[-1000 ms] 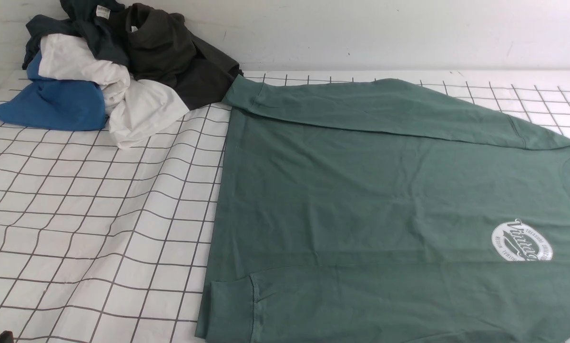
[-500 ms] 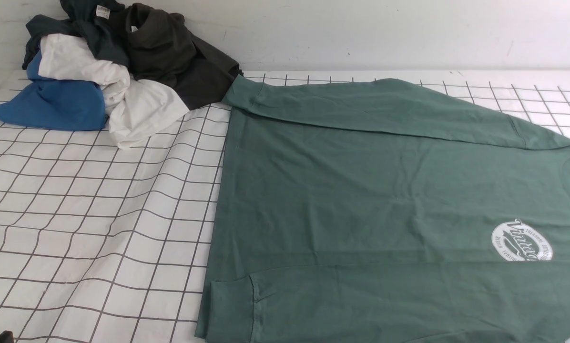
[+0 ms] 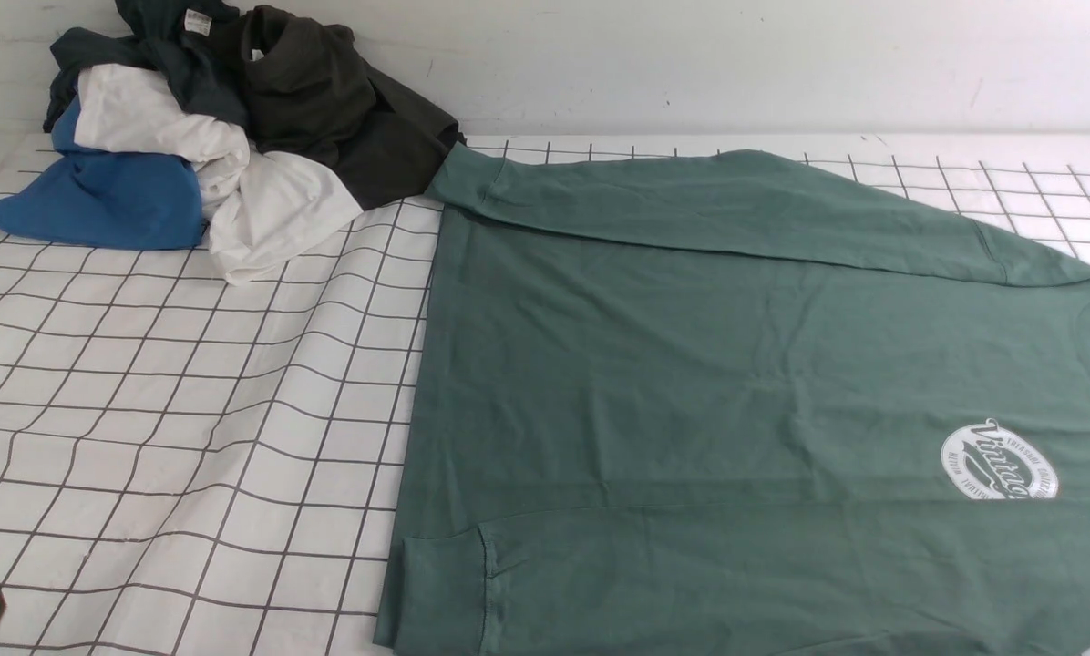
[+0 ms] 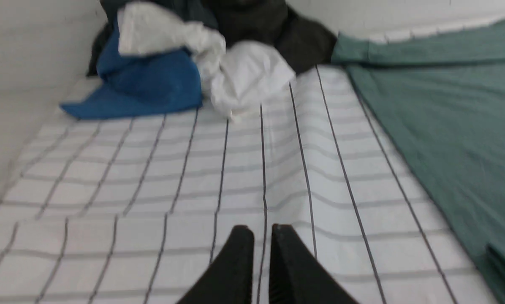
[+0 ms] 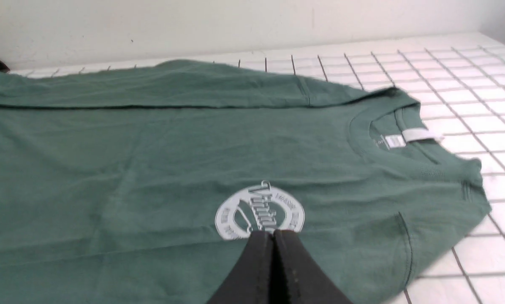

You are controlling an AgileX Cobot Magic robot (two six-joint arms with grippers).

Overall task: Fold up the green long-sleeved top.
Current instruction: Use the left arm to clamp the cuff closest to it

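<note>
The green top (image 3: 736, 364) lies flat, front side up, on the right half of the counter, on a white cloth with a grid of dark lines (image 3: 190, 410). Its neck (image 5: 387, 126) points to the right and its hem to the left. Both sleeves are folded in over the body. One lies along the far edge with its cuff (image 3: 463, 178) at the far left corner, the other along the near edge with its cuff (image 3: 440, 588) at the near left corner. The white oval logo (image 3: 999, 460) is on the chest, near the right side.

A pile of other clothes (image 3: 217, 137), blue, white and dark, sits at the far left corner and touches the far cuff.

The left gripper (image 4: 259, 230) is over the bare cloth, left of the top. Its jaws are almost clenched, with only a thin slit between them, and they grasp nothing. The right gripper (image 5: 272, 233) is raised near the top's near edge, well short of the logo. Its jaws are pressed together, with no fabric between them. They do not touch the top.
</note>
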